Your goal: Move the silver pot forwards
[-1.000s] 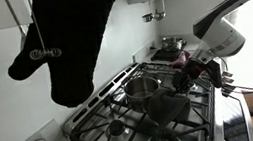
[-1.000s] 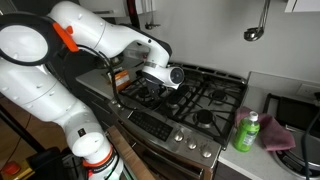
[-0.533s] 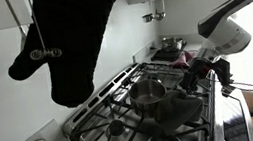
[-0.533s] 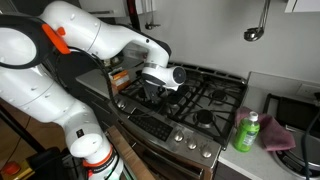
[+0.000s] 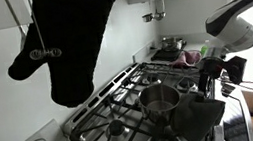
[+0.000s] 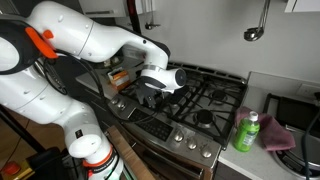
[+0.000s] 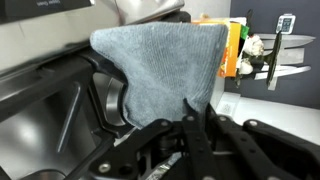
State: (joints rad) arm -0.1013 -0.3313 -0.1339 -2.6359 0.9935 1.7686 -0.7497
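The silver pot (image 5: 159, 98) stands upright on the gas stove (image 5: 110, 130), near its front edge. In the wrist view the stove's black grates and steel top (image 7: 108, 100) show at the left, half hidden by a grey cloth (image 7: 160, 62). My gripper (image 5: 210, 85) is beside the pot on its near side. In the wrist view the fingers (image 7: 190, 106) are pinched shut at the cloth's lower edge, and the cloth hides what lies under it. The pot moves along with the gripper. In an exterior view the gripper (image 6: 152, 88) hangs low over the stove's front burners, hiding the pot.
A smaller shiny pan (image 5: 170, 44) sits on the counter beyond the far end of the stove. A black oven mitt (image 5: 71, 38) hangs in front of the camera. A green bottle (image 6: 247, 132) and a pink cloth (image 6: 276, 134) lie on the counter beside the stove (image 6: 215, 95).
The gripper has pulled towards the stove's front edge, and the silver pot and the grey cloth have slid the same way with it. The fingers have stayed shut.
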